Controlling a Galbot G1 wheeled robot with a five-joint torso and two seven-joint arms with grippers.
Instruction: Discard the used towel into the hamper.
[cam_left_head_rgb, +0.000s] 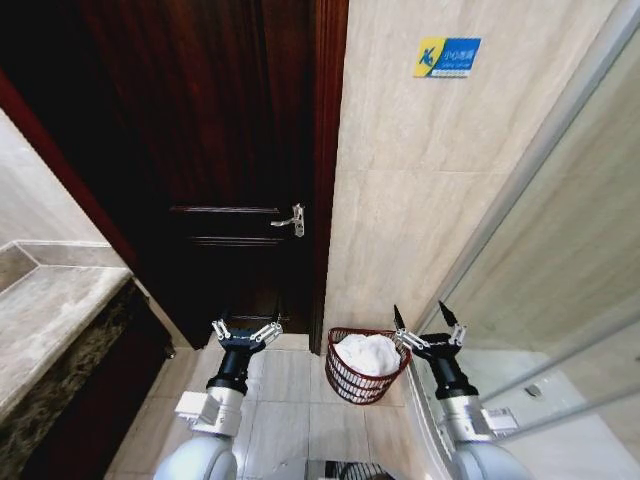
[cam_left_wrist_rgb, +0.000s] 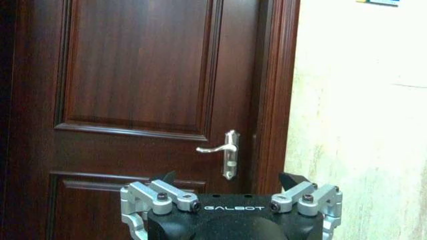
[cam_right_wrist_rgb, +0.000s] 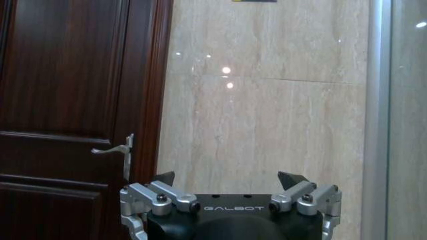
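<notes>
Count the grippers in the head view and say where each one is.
2. The left gripper is open, in front of the dark door. The right gripper is open, beside the hamper, which holds a white towel.

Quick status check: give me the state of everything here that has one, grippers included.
hamper: upright on the floor, holding the towel
towel: white, bunched inside the hamper
door: closed
left gripper: open, empty, facing the door
right gripper: open, empty, beside the hamper rim

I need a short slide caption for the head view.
White towel in the hamper, both claws, left and right, open and empty.
</notes>
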